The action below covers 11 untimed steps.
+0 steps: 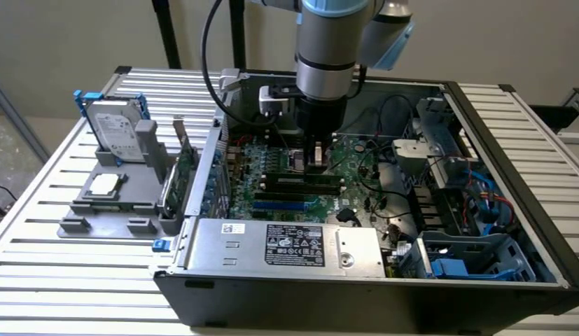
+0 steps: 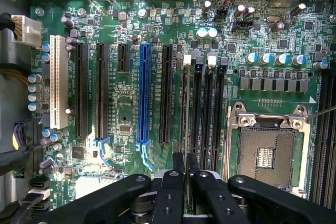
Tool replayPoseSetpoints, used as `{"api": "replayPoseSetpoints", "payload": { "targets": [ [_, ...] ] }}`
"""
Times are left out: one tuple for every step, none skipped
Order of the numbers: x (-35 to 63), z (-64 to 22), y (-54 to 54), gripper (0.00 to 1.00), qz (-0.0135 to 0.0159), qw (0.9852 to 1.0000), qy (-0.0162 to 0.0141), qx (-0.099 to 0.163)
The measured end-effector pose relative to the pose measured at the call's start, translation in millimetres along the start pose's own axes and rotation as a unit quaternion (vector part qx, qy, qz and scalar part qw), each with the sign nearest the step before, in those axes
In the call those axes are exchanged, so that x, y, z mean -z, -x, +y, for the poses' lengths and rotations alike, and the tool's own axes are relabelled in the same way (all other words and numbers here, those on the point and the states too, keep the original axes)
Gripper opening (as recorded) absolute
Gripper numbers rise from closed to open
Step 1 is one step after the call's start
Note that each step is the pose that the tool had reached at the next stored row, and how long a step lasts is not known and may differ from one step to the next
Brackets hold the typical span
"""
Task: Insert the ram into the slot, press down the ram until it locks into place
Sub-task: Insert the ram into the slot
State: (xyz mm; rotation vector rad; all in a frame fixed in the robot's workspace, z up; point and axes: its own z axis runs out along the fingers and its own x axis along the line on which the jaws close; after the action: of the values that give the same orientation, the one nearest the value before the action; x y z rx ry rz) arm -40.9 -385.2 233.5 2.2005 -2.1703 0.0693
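My gripper reaches straight down into the open computer case over the green motherboard. It is shut on the ram, seen edge-on in the wrist view as a thin pale line between the two black fingertips. The ram stands upright along the outermost of the parallel black memory slots, in line with a white end latch. That slot itself is only partly hidden under the ram. I cannot tell how deep the ram sits.
A long blue slot and black card slots lie beside the memory slots. The square silver processor socket is on their other side. The power supply fills the front left of the case. A grey tray outside holds a hard drive and an upright green card.
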Motion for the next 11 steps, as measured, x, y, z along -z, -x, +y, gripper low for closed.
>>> {"api": "replayPoseSetpoints", "payload": {
  "targets": [
    [-0.3, 0.0, 0.3, 0.13, 0.0002, 1.0000, 0.0000, 0.000],
    [-0.7, 0.0, 0.5, 0.13, 0.0002, 1.0000, 0.0000, 0.000],
    [-1.0, -0.1, 0.7, 0.13, 0.0001, 1.0000, 0.0000, 0.000],
    [-1.2, -0.1, 0.8, 0.13, 0.0002, 1.0000, 0.0000, 0.000],
    [-1.4, 0.0, 0.8, 0.13, 0.0002, 1.0000, 0.0000, 0.000],
    [-1.6, 0.0, 0.8, 0.13, 0.0002, 1.0000, 0.0000, 0.000],
    [-1.6, 0.0, 0.9, 0.13, 0.0003, 1.0000, 0.0000, 0.000],
    [-1.7, -0.1, 0.9, 0.13, 0.0002, 1.0000, 0.0000, 0.000],
    [-1.8, 0.0, 0.9, 0.13, 0.0002, 1.0000, 0.0000, 0.000],
    [-1.9, -0.1, 0.9, 0.13, 0.0002, 1.0000, 0.0000, 0.000],
    [-2.0, -0.2, 0.9, 0.13, 0.0002, 1.0000, 0.0000, 0.000]
  ]
}}
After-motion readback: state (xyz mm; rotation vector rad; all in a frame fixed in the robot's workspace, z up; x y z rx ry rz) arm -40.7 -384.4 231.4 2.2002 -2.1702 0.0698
